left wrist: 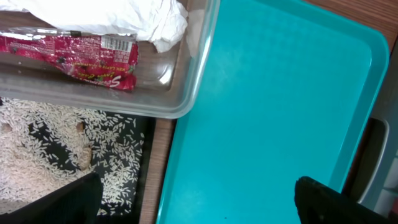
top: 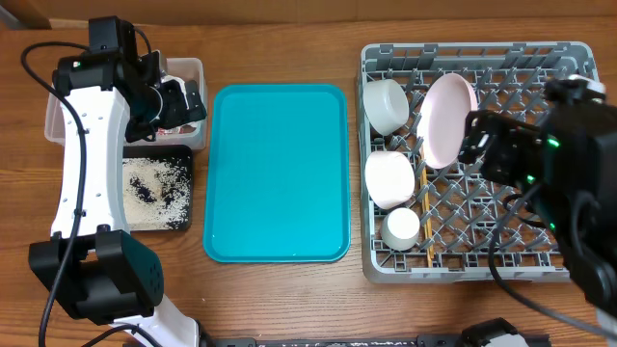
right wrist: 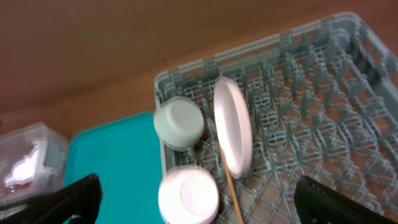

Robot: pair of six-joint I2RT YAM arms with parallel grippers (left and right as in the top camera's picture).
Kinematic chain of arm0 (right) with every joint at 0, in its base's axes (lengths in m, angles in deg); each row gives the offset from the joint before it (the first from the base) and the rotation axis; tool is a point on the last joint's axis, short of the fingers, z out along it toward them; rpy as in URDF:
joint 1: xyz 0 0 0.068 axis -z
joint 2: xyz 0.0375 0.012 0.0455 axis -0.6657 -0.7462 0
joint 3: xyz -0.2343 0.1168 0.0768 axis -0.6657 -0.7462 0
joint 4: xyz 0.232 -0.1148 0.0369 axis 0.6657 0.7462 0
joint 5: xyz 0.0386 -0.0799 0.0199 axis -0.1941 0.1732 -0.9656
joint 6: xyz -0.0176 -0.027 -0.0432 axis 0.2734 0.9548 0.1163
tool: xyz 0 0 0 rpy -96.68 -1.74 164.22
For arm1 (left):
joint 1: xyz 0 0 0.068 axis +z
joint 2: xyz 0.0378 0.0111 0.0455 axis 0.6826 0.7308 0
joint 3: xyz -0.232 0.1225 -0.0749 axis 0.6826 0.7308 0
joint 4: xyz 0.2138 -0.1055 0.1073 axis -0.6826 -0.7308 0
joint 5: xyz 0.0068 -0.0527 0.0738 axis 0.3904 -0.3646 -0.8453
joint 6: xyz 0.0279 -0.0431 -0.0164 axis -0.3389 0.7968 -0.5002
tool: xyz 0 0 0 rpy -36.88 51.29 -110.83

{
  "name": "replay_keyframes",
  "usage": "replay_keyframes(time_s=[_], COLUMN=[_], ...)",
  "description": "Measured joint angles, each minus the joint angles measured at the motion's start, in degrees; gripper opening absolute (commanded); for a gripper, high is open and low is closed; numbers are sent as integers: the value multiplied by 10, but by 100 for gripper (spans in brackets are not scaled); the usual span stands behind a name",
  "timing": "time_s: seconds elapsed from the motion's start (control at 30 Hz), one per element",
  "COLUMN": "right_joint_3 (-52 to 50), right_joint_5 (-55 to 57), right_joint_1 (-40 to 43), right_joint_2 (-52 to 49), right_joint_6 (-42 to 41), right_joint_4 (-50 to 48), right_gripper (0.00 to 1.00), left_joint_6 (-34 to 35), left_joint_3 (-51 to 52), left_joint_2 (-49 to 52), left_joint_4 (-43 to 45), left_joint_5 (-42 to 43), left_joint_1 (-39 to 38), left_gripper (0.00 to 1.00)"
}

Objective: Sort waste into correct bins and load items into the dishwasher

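Looks basically done, with left claw (left wrist: 196,193) wide and empty, wrapper (left wrist: 74,56) and napkin (left wrist: 124,15) in the tub (left wrist: 193,81) just ahead-left, right claw (right wrist: 198,186) equally wide, plate (right wrist: 233,124) dead ahead.

Lab-like robot bench: wooden tabletop (top: 280,299), left arm (top: 85,164), right arm (top: 578,145), staged dish rack (top: 463,253), teal tray (top: 280,173).

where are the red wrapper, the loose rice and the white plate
red wrapper (left wrist: 74,57): left wrist view, middle of its printed side
loose rice (left wrist: 34,158): left wrist view, dense patch of grains
white plate (top: 449,118): overhead view, centre of its face
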Motion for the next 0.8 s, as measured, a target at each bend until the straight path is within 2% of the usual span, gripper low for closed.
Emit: replay_keyframes(time_s=[0.13, 0.3, 0.5, 0.67, 0.8], right_joint_3=[-172, -441, -674, -791, -837], right_joint_5=[-49, -116, -171, -186, -184], right_joint_1=[58, 118, 152, 158, 158], right_joint_2=[121, 290, 443, 531, 575], right_joint_6=[45, 65, 73, 73, 74], right_joint_4=[-152, -351, -518, -599, -627], right_gripper=[100, 100, 100, 100, 100], left_joint_6=[0, 0, 0, 0, 0], left_joint_3=[0, 0, -1, -1, -1], left_joint_2=[0, 0, 0, 0, 0], left_joint_4=[0, -1, -1, 0, -1], left_joint_5=[0, 1, 0, 0, 0], left_joint_1=[0, 0, 0, 0, 0], left_gripper=[100, 100, 100, 100, 100])
